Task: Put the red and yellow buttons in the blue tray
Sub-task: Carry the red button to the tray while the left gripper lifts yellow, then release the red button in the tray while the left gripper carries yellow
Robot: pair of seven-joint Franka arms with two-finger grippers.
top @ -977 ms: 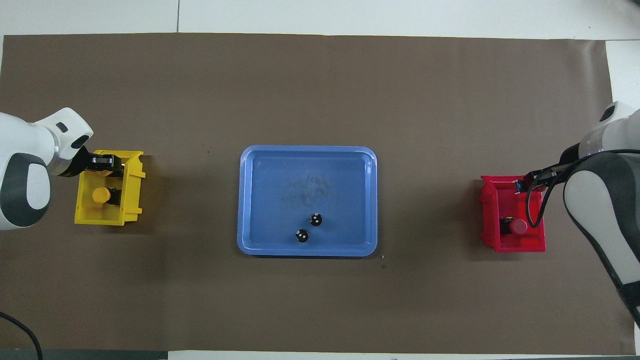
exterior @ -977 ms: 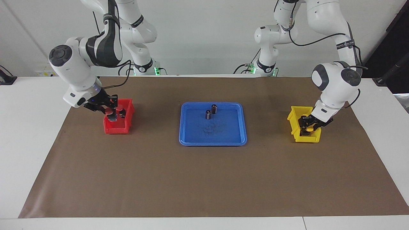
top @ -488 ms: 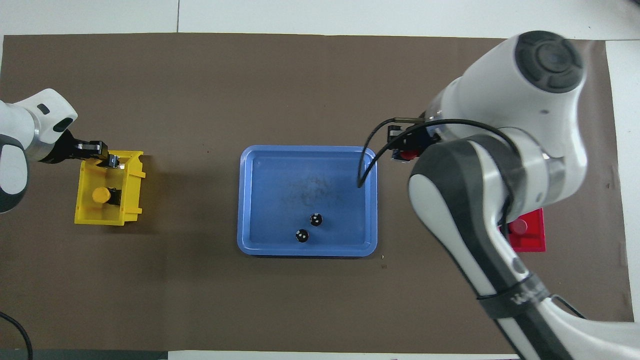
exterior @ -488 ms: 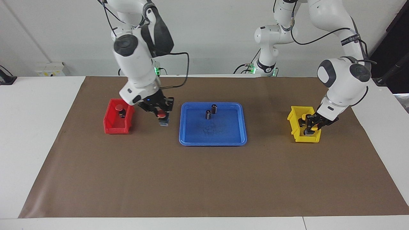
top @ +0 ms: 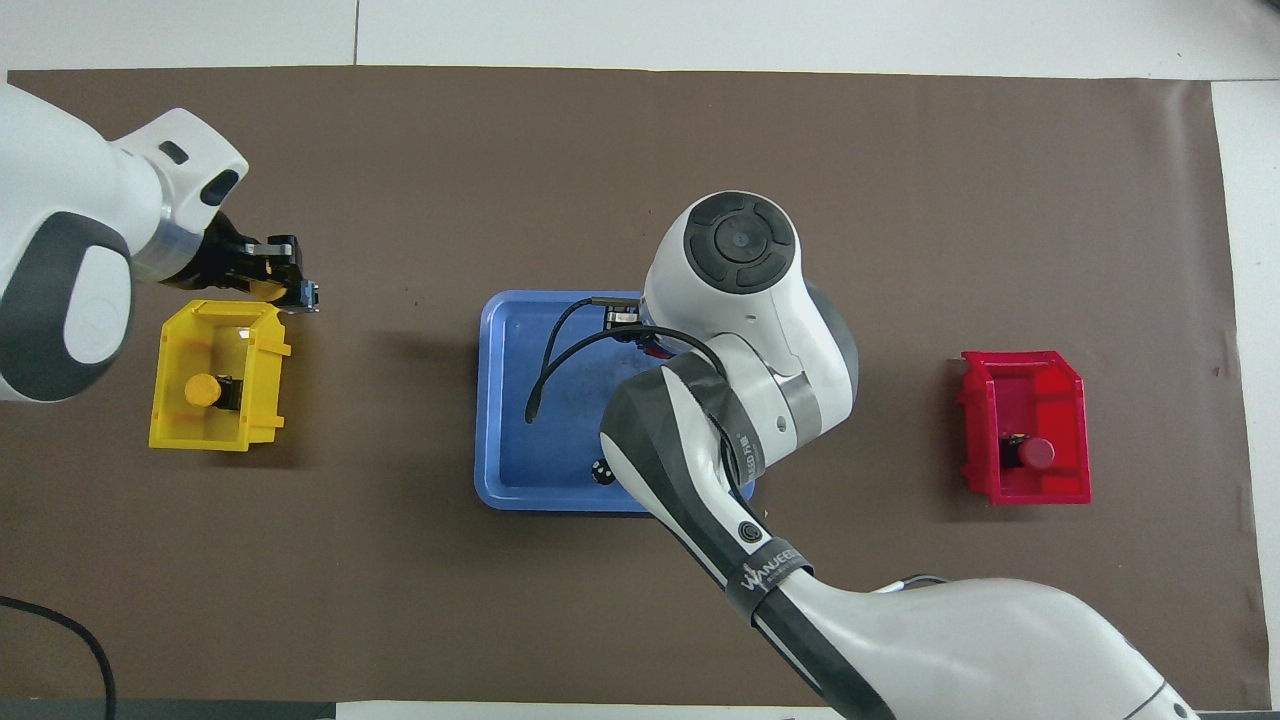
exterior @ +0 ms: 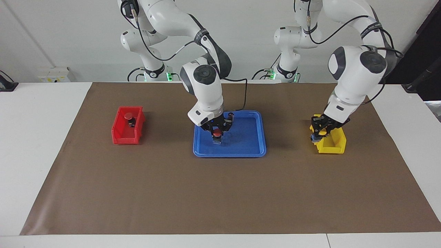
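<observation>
Held red button (exterior: 216,131) over the blue tray (exterior: 256,148), held yellow button (exterior: 322,131) at its bin's edge

The facing view showed both grips plainly. The right gripper (exterior: 216,133) was clenched on the red-capped one, low over the tray's floor at about 9 o'clock from the tray's middle in that view. Whether its black base touched the floor could not be told. The left gripper (exterior: 319,134) was clamped on the yellow-capped one, raised over the yellow bin (exterior: 333,145) at the wall that faces the tray.

The overhead view lost most of this. The right arm's wrist covered its own gripper, and only a red sliver showed under it. It also covered much of the tray (top: 497,400). The left gripper (top: 284,286) and its yellow cap (top: 263,291) appeared at 1 o'clock from the yellow bin (top: 172,432), seemingly over the brown mat (top: 640,150).

Only the overhead view showed the spare yellow button (top: 202,390) lying inside the yellow bin, at 9 o'clock from the tray. The facing view did not show it. The spare red button (top: 1035,453) lay in the red bin (top: 1070,385) at 3 o'clock from the tray, and the facing view showed it too (exterior: 129,116).

One dark cylinder (top: 602,472) peeped out at the tray's 6 o'clock rim beside the arm
</observation>
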